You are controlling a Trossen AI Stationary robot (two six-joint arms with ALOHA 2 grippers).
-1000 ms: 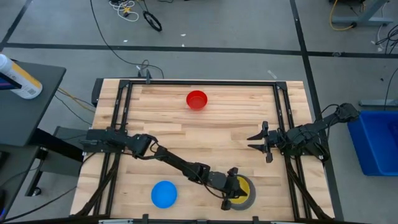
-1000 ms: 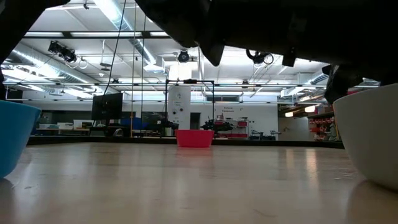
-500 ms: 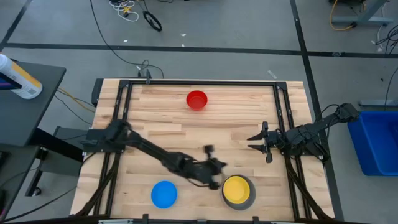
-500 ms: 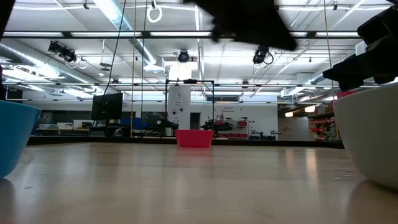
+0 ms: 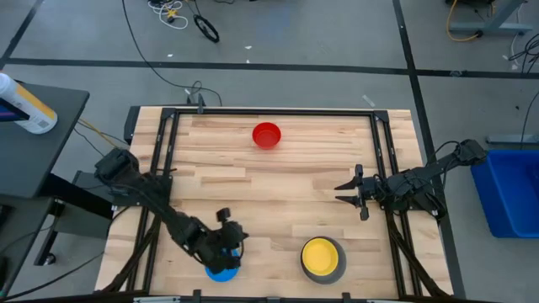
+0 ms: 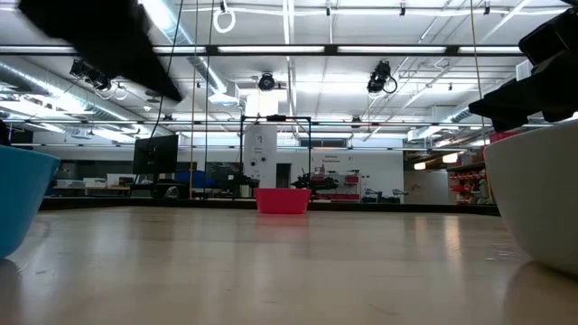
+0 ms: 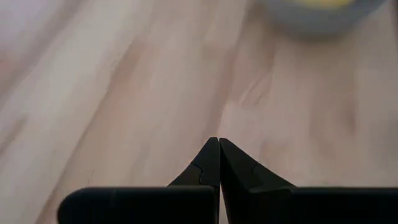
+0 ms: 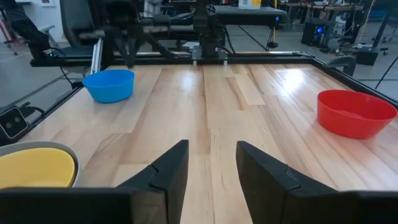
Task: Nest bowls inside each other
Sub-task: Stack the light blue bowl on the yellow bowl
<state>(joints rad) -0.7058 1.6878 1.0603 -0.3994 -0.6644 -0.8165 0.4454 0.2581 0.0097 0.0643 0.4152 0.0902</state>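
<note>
A yellow bowl [image 5: 321, 253] sits nested inside a pale grey bowl [image 5: 338, 268] near the front edge, right of the middle. A light blue bowl [image 5: 217, 269] stands on the table to its left, partly hidden under my left gripper [image 5: 236, 246]. That gripper hovers above it, shut and holding nothing; its fingertips [image 7: 219, 143] point toward the grey bowl [image 7: 320, 12]. A red bowl [image 5: 266, 135] stands alone near the far edge. My right gripper [image 5: 345, 189] waits open at the right side, holding nothing [image 8: 211, 163].
Black rails [image 5: 168, 151] run along the table's left and right sides. Bare wood lies between the red bowl and the front bowls. In the right wrist view the light blue bowl [image 8: 110, 84], the red bowl [image 8: 356, 113] and the yellow bowl [image 8: 34, 168] all show.
My left gripper has drawn away from the yellow and grey bowls, swung toward the table's left edge and risen, turning as it went. It now hangs over the light blue bowl, its fingers still shut. The yellow bowl stays in the grey one.
</note>
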